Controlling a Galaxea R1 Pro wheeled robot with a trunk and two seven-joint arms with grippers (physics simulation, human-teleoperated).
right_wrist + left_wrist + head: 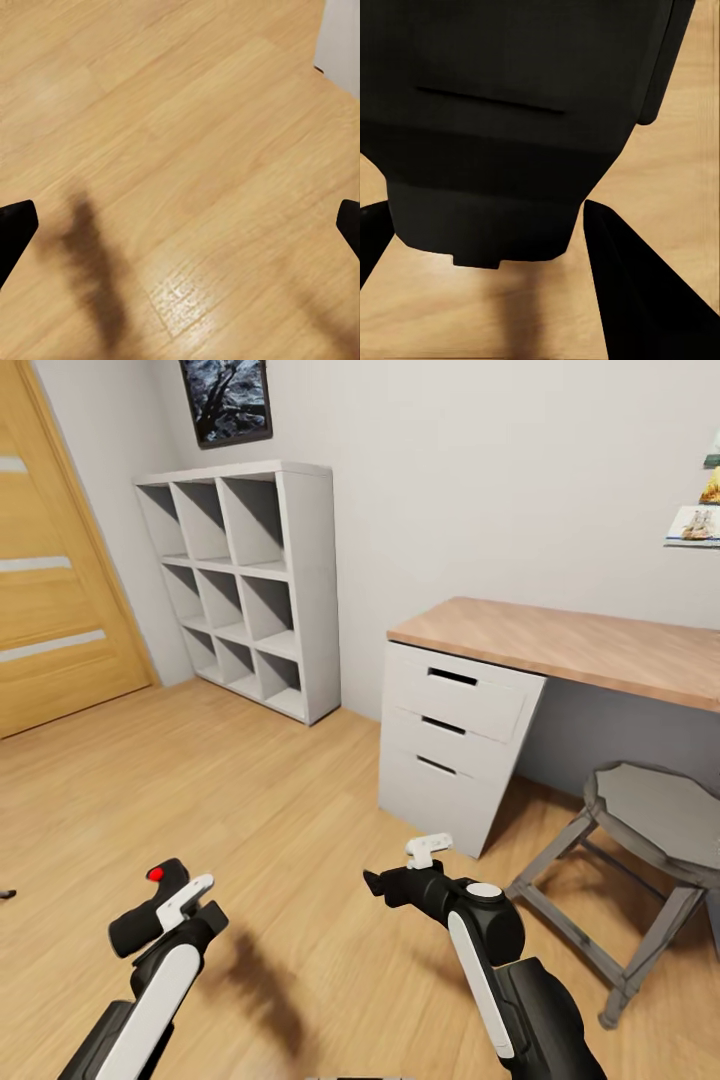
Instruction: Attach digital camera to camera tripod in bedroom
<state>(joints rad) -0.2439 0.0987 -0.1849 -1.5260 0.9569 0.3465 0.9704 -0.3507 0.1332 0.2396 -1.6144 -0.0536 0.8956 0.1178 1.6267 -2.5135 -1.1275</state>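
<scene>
The robot stands in the bedroom, on a light wood plank floor (250, 800) with pale grey walls around it. The left gripper (165, 905) is clenched on the digital camera (150, 910), a small black boxy body whose round red button (155, 873) faces up. It is carried in the air above the floor, low at the robot's left. In the left wrist view the digital camera (510, 127) sits between the two black fingers (637, 292), its dark underside hiding most of the planks behind it.

The right gripper (385, 885) hangs over bare floor with nothing between its fingers. In the right wrist view the fingertips (15, 225) sit at the far sides, spread wide apart, with planks and a soft shadow between them.

A white cube shelf unit (250, 580) stands against the far wall, its compartments open, just beside a wooden door (55, 560) on the left wall. A dark framed picture (228, 398) hangs above the shelf. To the right is a white desk with a wood top (570, 645) and three drawers (450, 740) at its left end. A small grey stool (640, 850) stands on the floor near the desk's front edge, right of the right arm.
</scene>
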